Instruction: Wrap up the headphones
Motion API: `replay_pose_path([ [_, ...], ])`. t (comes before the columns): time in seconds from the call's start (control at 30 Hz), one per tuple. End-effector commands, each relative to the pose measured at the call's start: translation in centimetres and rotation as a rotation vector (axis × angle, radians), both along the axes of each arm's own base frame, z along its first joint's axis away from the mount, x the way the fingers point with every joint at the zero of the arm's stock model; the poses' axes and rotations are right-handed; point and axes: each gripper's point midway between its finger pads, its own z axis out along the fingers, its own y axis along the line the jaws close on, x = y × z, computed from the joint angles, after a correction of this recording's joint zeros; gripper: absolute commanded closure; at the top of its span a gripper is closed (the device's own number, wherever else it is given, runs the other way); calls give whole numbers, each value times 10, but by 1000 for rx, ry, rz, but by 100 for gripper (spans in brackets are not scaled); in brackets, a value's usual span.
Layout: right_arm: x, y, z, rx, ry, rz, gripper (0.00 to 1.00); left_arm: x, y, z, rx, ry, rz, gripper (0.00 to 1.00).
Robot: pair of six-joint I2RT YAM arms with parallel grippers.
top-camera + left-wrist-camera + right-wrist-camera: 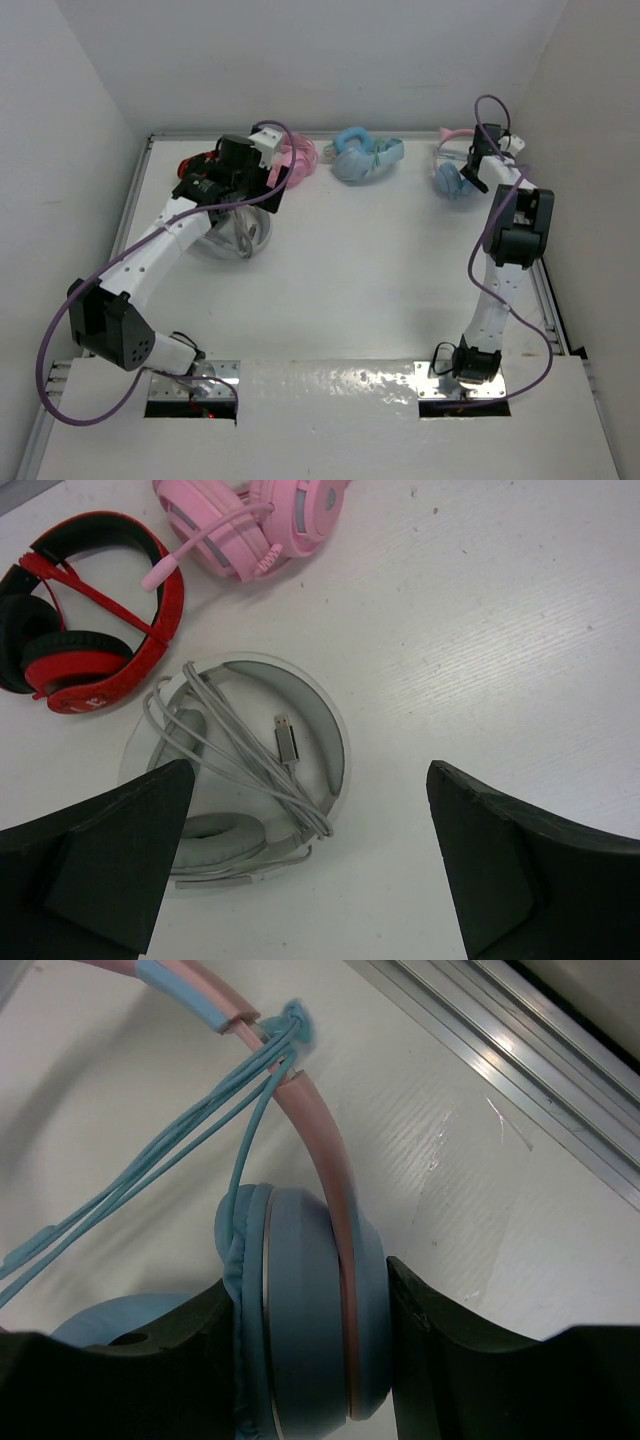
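Observation:
The headphones (452, 180) lie at the table's far right, with light blue earcups, a pink headband (322, 1150) and a thin teal cable (150, 1180) looped in several strands through the headband. My right gripper (310, 1360) is shut on one light blue earcup (310, 1290), with one finger on each side of it; it also shows in the top view (476, 166). My left gripper (310, 860) is open and empty, hovering over a white pair of headphones (325, 730) at the far left (238, 235).
A red and black pair (100, 610), an all-pink pair (260, 520) and an all-teal pair (360, 158) lie along the back edge. The white pair's grey cable (230, 750) is bundled inside its band. An aluminium rail (520, 1070) runs along the table's right edge.

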Motion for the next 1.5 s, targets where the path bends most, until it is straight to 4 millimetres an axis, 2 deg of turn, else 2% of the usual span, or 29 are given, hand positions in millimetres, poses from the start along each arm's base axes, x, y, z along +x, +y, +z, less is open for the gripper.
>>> replay_pose_path([
  [0.0, 32, -18, 35, -8, -145, -71, 88, 12, -1, 14, -30, -55, 16, 0],
  [0.2, 36, -14, 21, 39, -133, -51, 74, 13, -4, 15, -47, -52, 13, 0],
  [0.3, 32, -17, 14, 55, -130, -61, 63, 14, -4, 16, -48, -53, 14, 0],
  [0.37, 28, -19, 9, 60, -117, -66, 60, 14, -4, 17, -47, -55, 16, 0],
  [0.47, 25, -21, 8, 59, -104, -58, 40, 14, -3, 15, -43, -52, 18, 0],
  [0.5, 24, -22, 8, 48, -94, -46, 27, 14, -3, 16, -44, -53, 17, 0],
  [0.57, 25, -20, 17, 43, -102, -22, 17, 14, -4, 13, -44, -50, 16, 0],
  [0.6, 25, -20, 26, 31, -107, 0, 7, 14, -3, 13, -44, -50, 17, 0],
  [0.63, 25, -20, 25, 29, -101, 10, 4, 14, -4, 14, -45, -51, 14, 0],
  [0.67, 24, -21, 40, 14, -119, 15, 1, 14, -4, 13, -45, -49, 13, 0],
  [0.7, 21, -22, 43, -1, -122, 20, 1, 14, -5, 12, -46, -47, 11, 0],
  [0.73, 18, -22, 64, -16, -159, 22, 1, 14, -5, 12, -47, -47, 9, 0],
  [0.8, 8, -24, 70, -49, -173, 20, 1, 14, -6, 11, -50, -42, 3, 0],
  [0.83, 4, -25, 90, -69, -212, 16, 1, 14, -7, 12, -53, -43, 1, 0],
  [0.87, -2, -24, 87, -81, -210, 23, 1, 14, -8, 12, -57, -41, -5, 0],
  [0.97, -12, -15, 107, -99, -241, 69, 1, 14, -8, 14, -56, -44, -3, 0],
  [1.03, -18, -1, 114, -97, -257, 121, 1, 14, -5, 13, -46, -47, 4, 0],
  [1.1, -33, 12, 121, -109, -287, 168, 1, 13, 0, 10, -23, -49, 20, 0],
  [1.13, -45, 20, 106, -98, -261, 188, 1, 14, 6, 9, -1, -55, 34, 0],
  [1.17, -54, 23, 122, -105, -300, 196, 1, 13, 9, 7, 14, -53, 43, 0],
  [1.2, -62, 27, 122, -94, -304, 209, 1, 10, 14, -1, 34, -37, 52, 0],
  [1.23, -81, 33, 102, -76, -259, 220, 1, 9, 19, -4, 56, -37, 57, 0],
  [1.27, -90, 37, 124, -92, -325, 231, 1, 7, 25, -3, 72, -49, 74, 0],
  [1.3, -101, 42, 124, -82, -337, 240, 1, 1, 30, -16, 95, -27, 77, 0],
  [1.33, -124, 49, 98, -60, -295, 250, 1, -3, 37, -12, 116, -50, 77, 0],
  [1.37, -133, 53, 99, -54, -329, 257, 1, -4, 42, -12, 126, -71, 81, 0],
  [1.4, -158, 65, 91, -28, -351, 281, 1, -13, 49, -27, 164, -53, 75, 0],
  [1.43, -168, 71, 90, -17, -378, 295, 1, -17, 56, -26, 185, -69, 92, 0],
  [1.47, -186, 84, 86, 9, -433, 325, 1, -24, 67, -32, 224, -68, 115, 0],
])
